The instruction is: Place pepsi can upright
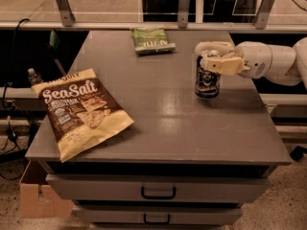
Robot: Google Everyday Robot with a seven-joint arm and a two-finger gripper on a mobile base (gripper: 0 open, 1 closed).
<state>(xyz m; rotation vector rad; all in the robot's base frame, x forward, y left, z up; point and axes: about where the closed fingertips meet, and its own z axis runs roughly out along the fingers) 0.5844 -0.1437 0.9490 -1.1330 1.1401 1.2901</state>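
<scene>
The pepsi can [207, 83] is dark blue with a logo and is held nearly upright just above the grey table [163, 123], at its right side. My gripper [217, 56] reaches in from the right on a white arm. Its cream fingers [225, 65] straddle the top of the can, and the jaws look closed on it. The can's rim is partly hidden behind the fingers.
A green snack bag [152, 40] lies flat at the table's far edge. A large SeaSalt chip bag [80, 110] lies at the front left, overhanging the corner. The table's right edge is close to the can. Drawers sit below the front edge. A cardboard box [39, 195] is on the floor at left.
</scene>
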